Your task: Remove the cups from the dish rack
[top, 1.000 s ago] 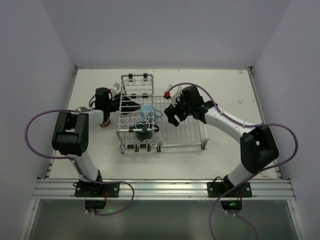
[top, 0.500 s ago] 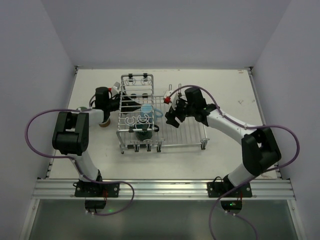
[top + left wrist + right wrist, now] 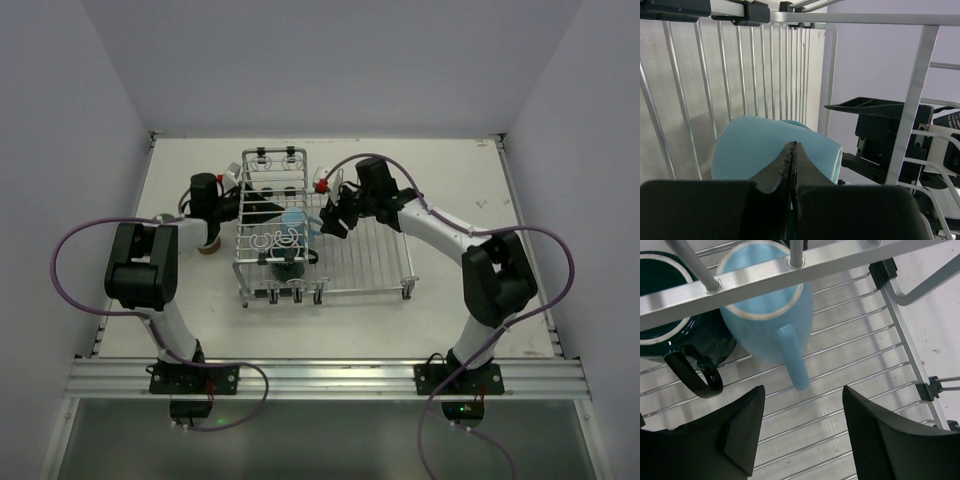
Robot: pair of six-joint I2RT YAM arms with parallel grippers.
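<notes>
The silver wire dish rack (image 3: pixel 370 262) stands mid-table. A light-blue handled mug (image 3: pixel 293 219) lies under its raised section, handle pointing over the flat grid. A dark teal cup (image 3: pixel 288 265) sits beside it, nearer the front. My left gripper (image 3: pixel 264 208) reaches in from the left, shut and empty, tips against the mug's side (image 3: pixel 755 150). My right gripper (image 3: pixel 331 224) is open just above the grid, and the mug's handle (image 3: pixel 792 360) ends between its fingertips. The teal cup (image 3: pixel 670 335) lies left of it. A brown cup (image 3: pixel 208 246) stands on the table left of the rack.
The rack's top rail (image 3: pixel 790 270) crosses above both mugs in the right wrist view. The light-blue mug lies between my two grippers. White walls close in the table on the left, back and right.
My right gripper has moved left across the grid to the light-blue mug's handle. The left arm and the cups have not moved.
</notes>
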